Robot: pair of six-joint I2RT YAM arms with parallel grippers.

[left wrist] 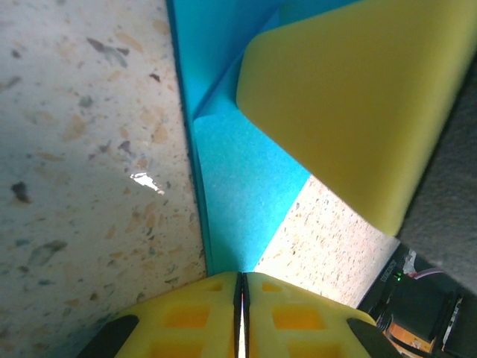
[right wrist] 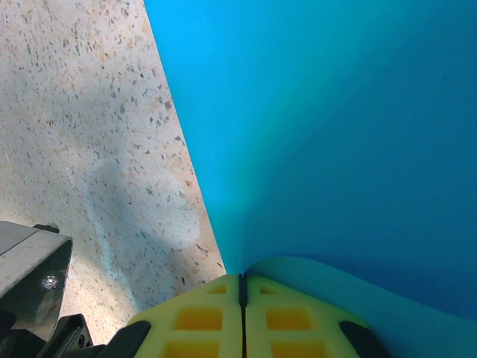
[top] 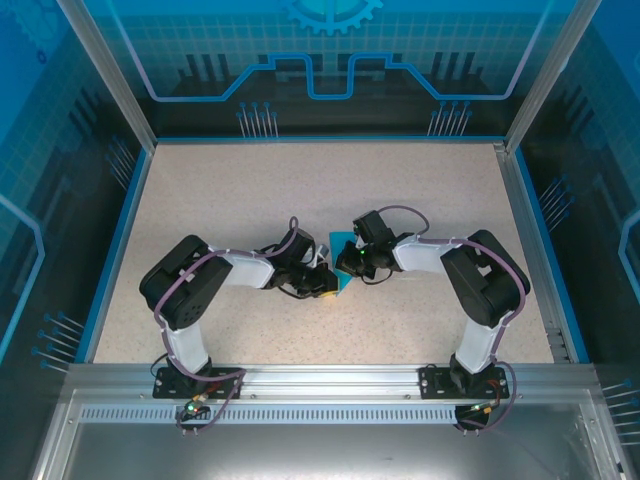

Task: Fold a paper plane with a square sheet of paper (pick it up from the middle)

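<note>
1. The square sheet of paper (top: pixel 340 246) lies on the table (top: pixel 250 190), near its middle, between the two grippers.
2. The left gripper (top: pixel 322 281) touches its left edge.
3. The right gripper (top: pixel 352 262) is over its right part.

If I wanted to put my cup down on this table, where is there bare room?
The far half of the table, up to its back edge, is bare. So are the strips along both side edges. The middle near the front is crowded: the left tool and right tool meet at the turquoise paper there.
</note>
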